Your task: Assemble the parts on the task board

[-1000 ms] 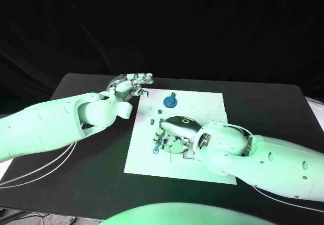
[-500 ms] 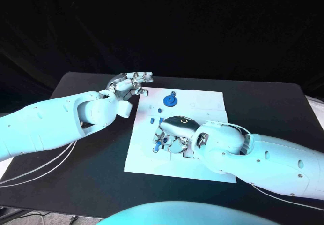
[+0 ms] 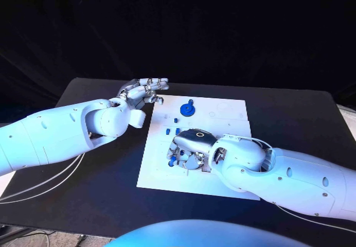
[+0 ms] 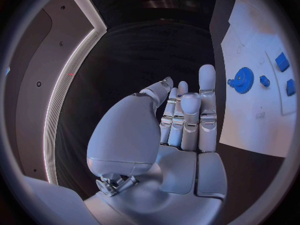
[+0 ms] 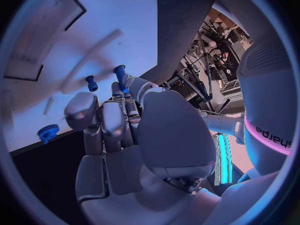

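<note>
Black tabletop is carrying the white task board (image 3: 223, 116) at centre. Left hand (image 3: 141, 92) is hovering beside its far-left corner, fingers apart and empty, likely clearing the workspace. Right hand (image 3: 191, 146) is working low over the board's blue parts (image 3: 172, 161); its grasp cannot be determined.

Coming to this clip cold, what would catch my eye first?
The right hand draws the eye first: it is bent down over the middle of the white board, fingers among the small blue parts there. Next is the blue gear farther back on the board. The left hand hangs off the board's far left corner, holding nothing.
</note>
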Motion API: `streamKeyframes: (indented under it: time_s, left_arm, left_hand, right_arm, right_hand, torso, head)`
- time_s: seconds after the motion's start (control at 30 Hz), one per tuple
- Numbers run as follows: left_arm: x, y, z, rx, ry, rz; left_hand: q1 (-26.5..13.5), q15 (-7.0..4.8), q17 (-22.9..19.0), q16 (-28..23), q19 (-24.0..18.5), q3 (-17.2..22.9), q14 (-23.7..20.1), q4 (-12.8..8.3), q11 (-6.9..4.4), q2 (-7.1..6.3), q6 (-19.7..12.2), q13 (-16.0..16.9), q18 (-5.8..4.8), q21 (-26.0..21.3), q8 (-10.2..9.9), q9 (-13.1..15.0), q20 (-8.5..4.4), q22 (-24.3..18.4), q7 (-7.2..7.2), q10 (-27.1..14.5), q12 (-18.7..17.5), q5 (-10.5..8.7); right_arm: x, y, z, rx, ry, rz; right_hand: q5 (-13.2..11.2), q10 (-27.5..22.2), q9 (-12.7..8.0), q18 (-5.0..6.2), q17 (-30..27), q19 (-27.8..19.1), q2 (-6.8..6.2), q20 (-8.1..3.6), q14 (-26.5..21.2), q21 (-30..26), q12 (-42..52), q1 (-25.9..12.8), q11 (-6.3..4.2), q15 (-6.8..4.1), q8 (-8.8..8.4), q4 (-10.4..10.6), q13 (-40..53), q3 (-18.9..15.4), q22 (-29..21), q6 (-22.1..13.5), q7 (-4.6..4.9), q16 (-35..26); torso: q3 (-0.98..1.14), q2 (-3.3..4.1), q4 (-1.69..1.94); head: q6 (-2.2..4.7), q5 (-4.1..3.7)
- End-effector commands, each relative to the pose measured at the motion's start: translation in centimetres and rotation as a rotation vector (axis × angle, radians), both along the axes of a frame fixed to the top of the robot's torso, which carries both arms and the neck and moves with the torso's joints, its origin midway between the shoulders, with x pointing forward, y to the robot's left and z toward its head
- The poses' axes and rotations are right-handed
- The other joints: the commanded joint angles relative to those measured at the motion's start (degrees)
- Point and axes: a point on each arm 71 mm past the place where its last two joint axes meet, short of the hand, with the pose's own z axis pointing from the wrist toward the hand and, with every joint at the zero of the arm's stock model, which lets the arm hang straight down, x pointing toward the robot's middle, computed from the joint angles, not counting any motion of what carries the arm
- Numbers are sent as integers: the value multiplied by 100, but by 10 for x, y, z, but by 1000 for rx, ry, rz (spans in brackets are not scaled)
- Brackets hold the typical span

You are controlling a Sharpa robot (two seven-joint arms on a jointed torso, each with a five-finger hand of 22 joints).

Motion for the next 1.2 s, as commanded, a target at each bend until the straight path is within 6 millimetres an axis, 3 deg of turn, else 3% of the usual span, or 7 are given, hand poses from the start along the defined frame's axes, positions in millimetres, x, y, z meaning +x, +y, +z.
streamKeyframes:
  time_s: [0.03,0.17,0.4,0.57,0.8,1.03,1.2]
  left_arm:
    - [-1,-2,1,-8,-8,-21]
    - [-1,-2,1,-8,-8,-22]
    - [-1,-2,1,-8,-7,-21]
    - [-1,-2,1,-7,-6,-22]
    - [0,-1,1,-6,-4,-21]
    - [0,0,0,-5,-2,-22]
    - [0,1,0,-3,0,-23]
  left_hand:
    - [18,7,-7,11,-37,-3,-47,-36,9,-7,-38,-3,98,-21,7,-6,3,-8,-2,-36,25,27]
    - [18,7,-7,11,-37,-3,-47,-36,9,-7,-38,-3,98,-21,7,-6,3,-8,-2,-36,25,27]
    - [18,7,-7,11,-37,-3,-47,-36,9,-7,-38,-3,98,-21,7,-6,3,-8,-2,-36,25,27]
    - [19,9,-28,9,-37,0,-56,-47,12,-7,-50,-4,99,-25,7,-6,5,-9,3,-50,38,26]
    - [19,9,-28,9,-37,0,-56,-47,12,-7,-50,-4,99,-25,7,-6,5,-9,3,-50,38,26]
    - [19,9,-28,9,-37,0,-56,-47,12,-7,-50,-4,99,-25,7,-6,5,-9,3,-50,38,26]
    - [21,10,-39,6,-37,0,-61,-53,14,-9,-56,-5,99,-26,6,-6,5,-9,3,-57,41,26]
  right_arm:
    - [-3,1,-6,-51,6,10]
    - [-3,1,-8,-71,12,10]
    - [-2,1,-9,-64,18,5]
    - [-1,-2,-4,0,-10,-13]
    - [-2,-17,11,121,-72,-84]
    - [10,-63,32,211,-39,-277]
    - [15,-105,44,168,43,-411]
  right_hand:
    - [17,125,7,-63,10,-18,51,29,104,29,19,-4,-99,-8,20,11,9,31,7,8,27,21]
    - [68,21,-7,-59,-7,-46,-29,43,97,8,-2,-177,-74,19,-4,9,-4,3,-22,-74,50,15]
    - [157,-1278,-178,43,-367,-353,-536,226,-32,-460,-6,-791,178,220,-16,91,-21,-665,-610,-1242,249,-222]
    - [160,-1574,-145,56,-366,-341,-255,269,-32,-496,145,-658,192,242,5,67,12,-1582,-654,-1410,235,-193]
    - [275,-1278,-127,68,-497,-326,-60,249,-30,-525,349,-510,142,209,35,19,33,-1738,-714,-1230,213,-261]
    - [340,-896,-134,108,-877,-413,-44,223,-105,-755,526,-626,105,173,19,110,25,-1882,-991,-1084,220,-566]
    - [475,-131,-157,1,-96,-112,-241,161,119,-280,947,-945,39,114,2,361,221,-2271,-396,-1234,247,-13]
  torso:
    - [-1,-1,-2]
    - [-1,-3,-3]
    - [2,-3,-3]
    - [2,-3,-2]
    - [9,-12,-20]
    - [-5,-45,-61]
    - [-13,-67,-96]
  head:
    - [-4,3]
    - [-3,1]
    - [3,-7]
    - [16,-26]
    - [48,-47]
    - [124,-211]
    - [158,-325]
